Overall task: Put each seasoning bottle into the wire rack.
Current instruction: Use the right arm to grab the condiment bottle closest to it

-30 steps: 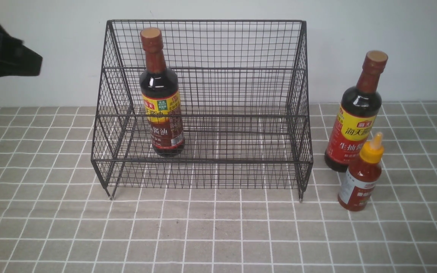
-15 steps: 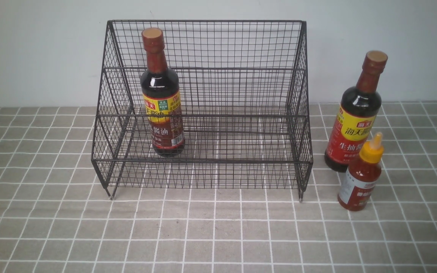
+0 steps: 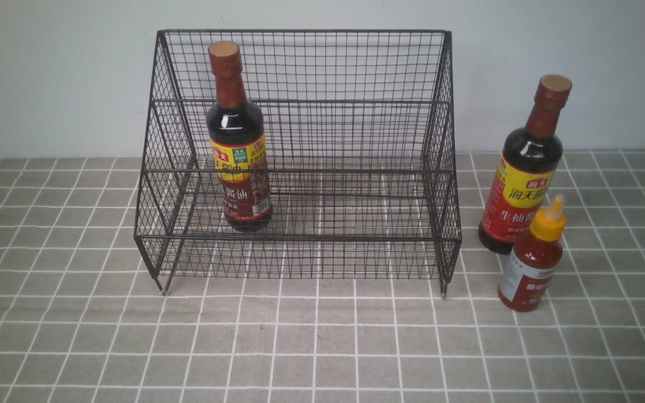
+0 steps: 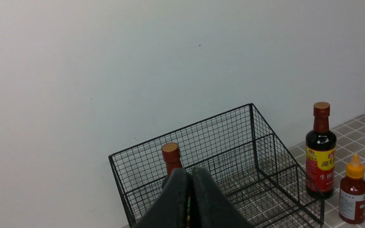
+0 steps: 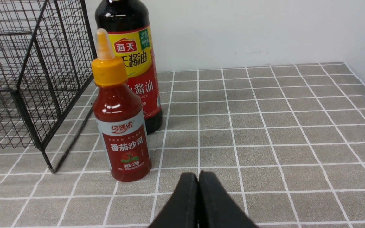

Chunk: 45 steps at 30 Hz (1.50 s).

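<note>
A: Status?
B: One soy-sauce bottle (image 3: 238, 157) upright on the lower tier of the wire rack (image 3: 300, 31), toward its left end. Two more out on the table (image 3: 322, 347), right of the rack: second soy-sauce bottle (image 3: 524, 179) near the rack's right side, red sauce bottle (image 3: 532, 268) just in front of it, nearer the robot.
A: Touching each other?
B: Can't tell. Very close.
A: Pincers?
B: Right pincer (image 5: 198, 177) clenched, empty, low over the table. Left pincer (image 4: 191, 172) clenched too, empty, raised, with the rack beyond and below its tips.
A: Nearer arm for the next pick?
B: Right, judging by its wrist view. Red sauce bottle close ahead of the tips, offset toward the rack side; tall one right behind it.
A: Long axis?
B: Both upright, caps up. Probably a side grasp on the body, so opening first, then shifting toward the rack side.
A: Risk?
B: Bumping the tall bottle while closing on the red one. Rack's right front leg close by as well.
</note>
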Tool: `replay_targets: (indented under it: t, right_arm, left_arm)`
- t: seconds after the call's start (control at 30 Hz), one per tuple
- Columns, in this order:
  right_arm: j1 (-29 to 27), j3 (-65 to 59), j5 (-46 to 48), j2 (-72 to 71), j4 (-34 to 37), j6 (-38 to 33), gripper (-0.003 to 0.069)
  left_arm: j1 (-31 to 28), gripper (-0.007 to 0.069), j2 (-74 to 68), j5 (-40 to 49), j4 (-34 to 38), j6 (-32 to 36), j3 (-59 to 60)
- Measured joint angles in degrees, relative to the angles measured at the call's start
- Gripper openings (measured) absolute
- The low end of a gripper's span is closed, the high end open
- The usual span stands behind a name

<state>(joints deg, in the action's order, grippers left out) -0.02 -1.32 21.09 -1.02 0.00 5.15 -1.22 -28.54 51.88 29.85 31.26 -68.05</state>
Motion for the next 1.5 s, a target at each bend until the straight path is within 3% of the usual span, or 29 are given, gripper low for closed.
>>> replay_targets:
  t: [0.2,0.33,0.53,0.67,0.77,0.93,1.17,1.5]
  right_arm:
    - [0.0,0.0,0.0,0.0,0.0,0.0,-0.0014]
    - [0.0,0.0,0.0,0.0,0.0,0.0,-0.0014]
    - [0.0,0.0,0.0,0.0,0.0,0.0,-0.0014]
    - [0.0,0.0,0.0,0.0,0.0,0.0,-0.0014]
    - [0.0,0.0,0.0,0.0,0.0,0.0,-0.0014]
    - [0.0,0.0,0.0,0.0,0.0,0.0,-0.0014]
    - [0.0,0.0,0.0,0.0,0.0,0.0,-0.0014]
    - [0.0,0.0,0.0,0.0,0.0,0.0,-0.0014]
  left_arm:
    - [7.1,-0.0007,0.1,-3.6,-7.5,-6.8,4.2]
    - [7.9,-0.0007,0.1,-4.3,-13.7,-11.8,6.6]
    - [8.1,-0.0007,0.5,-5.4,-27.9,-26.7,11.3]
    - [8.1,-0.0007,4.2,-11.6,-33.9,-33.3,20.3]
    - [8.1,-0.0007,8.0,-18.1,-34.5,-33.7,28.5]
    - [6.1,-0.0007,18.7,-33.2,-34.3,-32.5,52.5]
    - [6.0,-0.0007,24.3,-34.2,-34.3,-32.3,68.5]
    - [6.0,-0.0007,25.2,-31.3,-33.6,-32.2,69.7]
